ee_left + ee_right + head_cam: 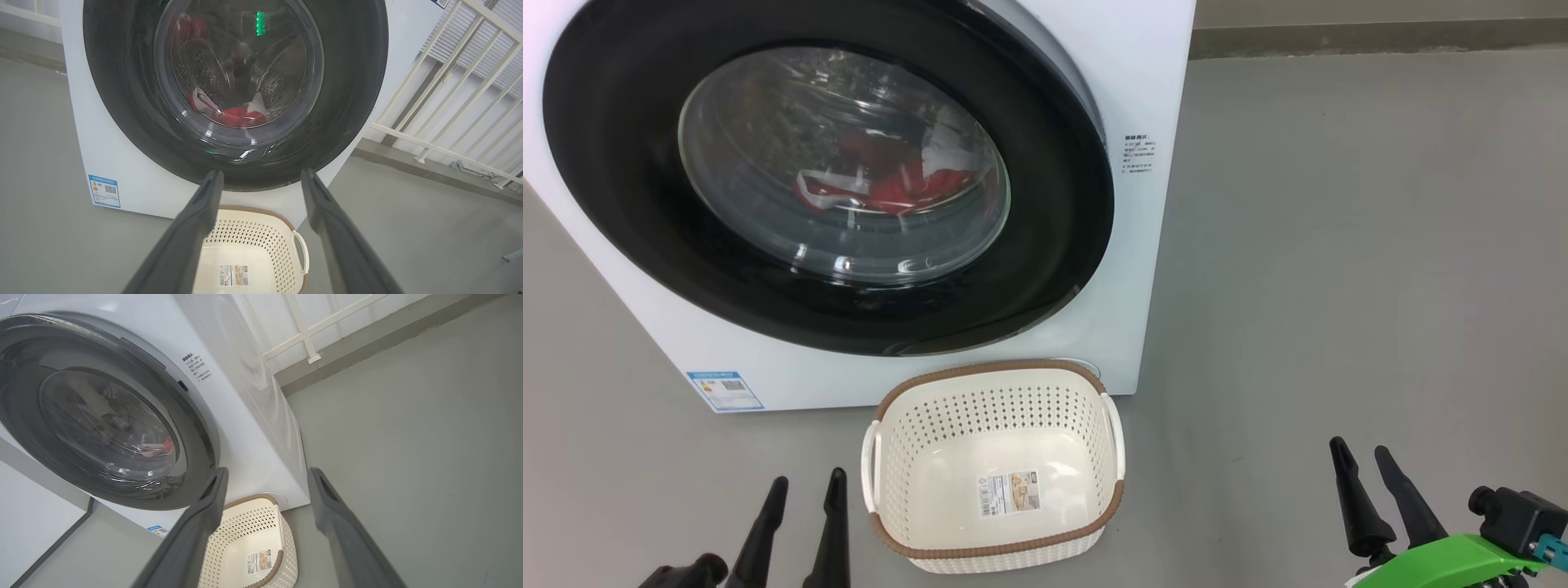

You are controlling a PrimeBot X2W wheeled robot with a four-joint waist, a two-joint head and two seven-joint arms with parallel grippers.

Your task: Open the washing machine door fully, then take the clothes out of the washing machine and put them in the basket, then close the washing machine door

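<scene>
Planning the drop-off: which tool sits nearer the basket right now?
The left tool, close beside the basket; the right tool stands much farther off on the basket's other side.

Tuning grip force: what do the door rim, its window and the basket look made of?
Door rim: glossy black, likely plastic; it shows reflections. Window: clear, bulging, probably glass; sharp highlights, red clothes visible through it. Basket: cream moulded plastic with a slight sheen and perforated walls; the brown rim looks woven but is probably plastic too.

Red clothes (890, 184) behind shut door (629, 204)
</scene>
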